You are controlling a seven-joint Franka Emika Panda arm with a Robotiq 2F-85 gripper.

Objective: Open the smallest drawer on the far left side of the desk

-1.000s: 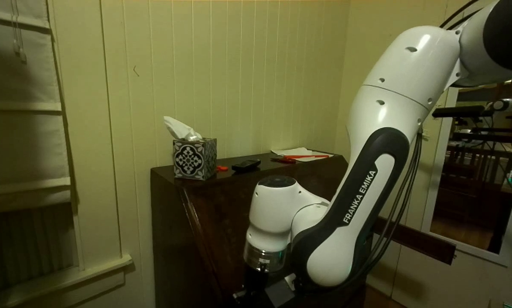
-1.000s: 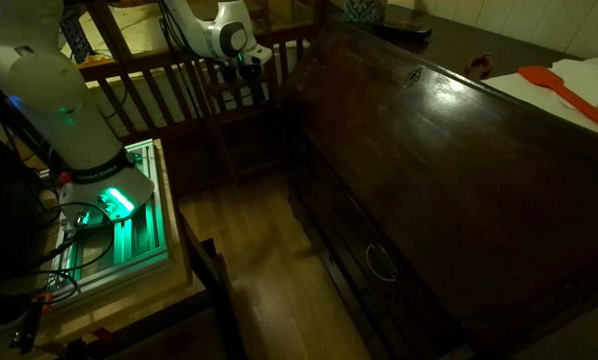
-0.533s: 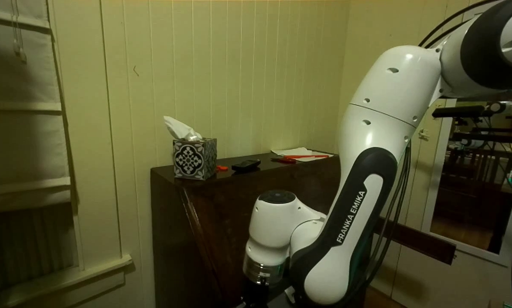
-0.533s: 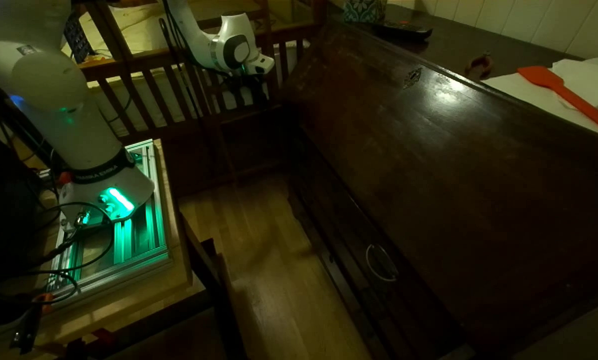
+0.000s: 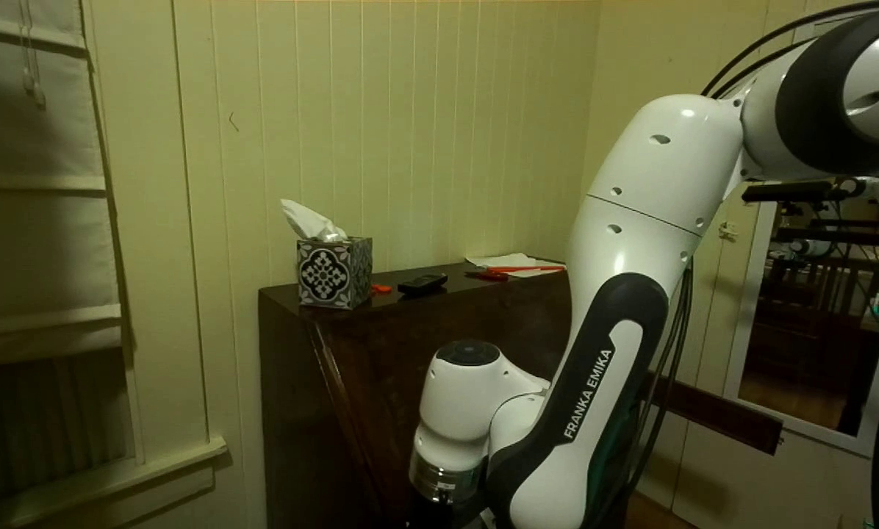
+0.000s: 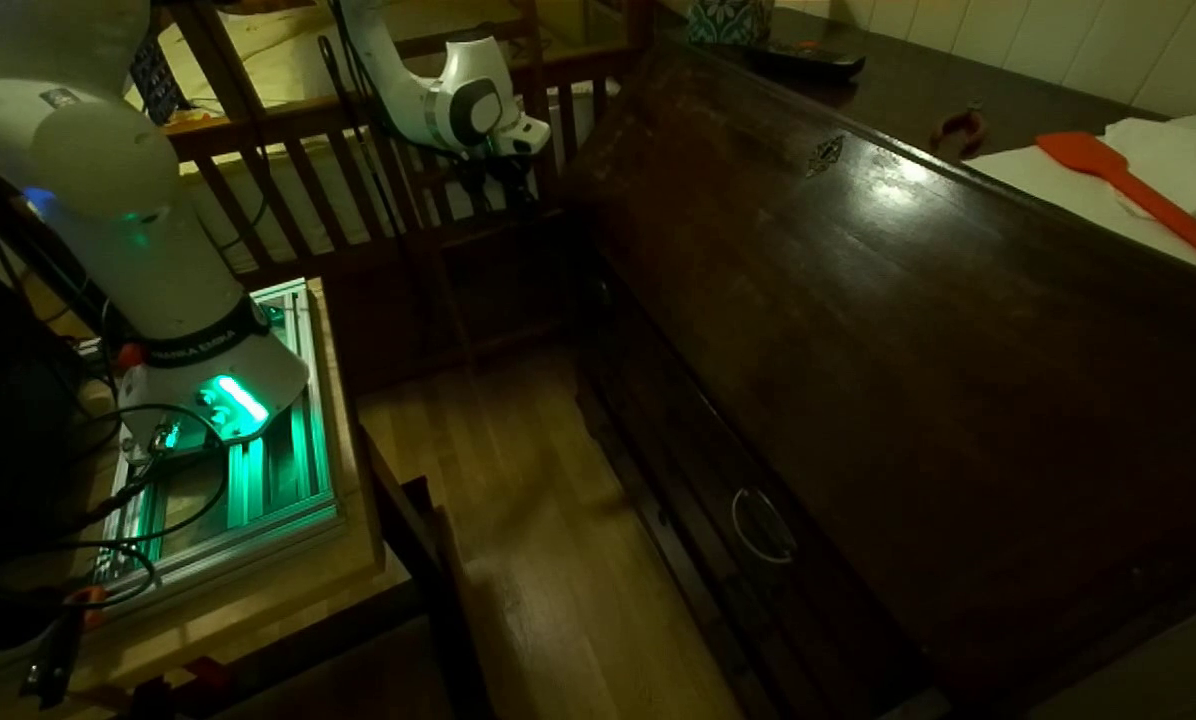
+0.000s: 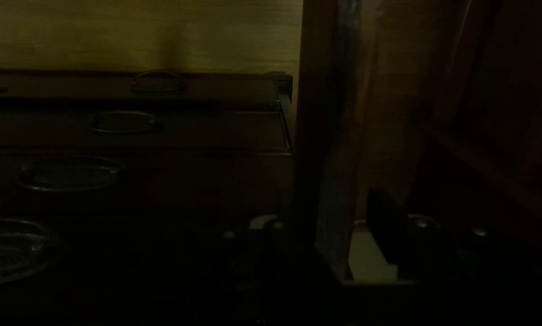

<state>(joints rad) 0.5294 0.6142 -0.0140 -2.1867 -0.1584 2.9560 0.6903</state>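
The slant-front counter (image 6: 858, 320) is deep reddish brown, nearly black in shadow, with oval drawer pulls (image 7: 71, 174) in dull grey. A tissue box (image 5: 324, 274) wears a charcoal-and-white floral medallion pattern; in an exterior view the tissue box (image 6: 728, 22) looks teal and white. The tissue (image 5: 309, 220) is white, the spatula (image 6: 1148, 200) orange-red, the paper (image 6: 1180, 150) white, the remote control (image 6: 808, 63) black. White and black divide the robot arm (image 5: 634, 242), whose light bar (image 6: 243, 398) shines turquoise-green. The panelled wall (image 5: 410, 132) is pale yellow-green, striped by vertical grooves; the floorboards (image 6: 568, 590) are honey-brown.

Desk (image 6: 908, 370) in both exterior views, wrist view close.
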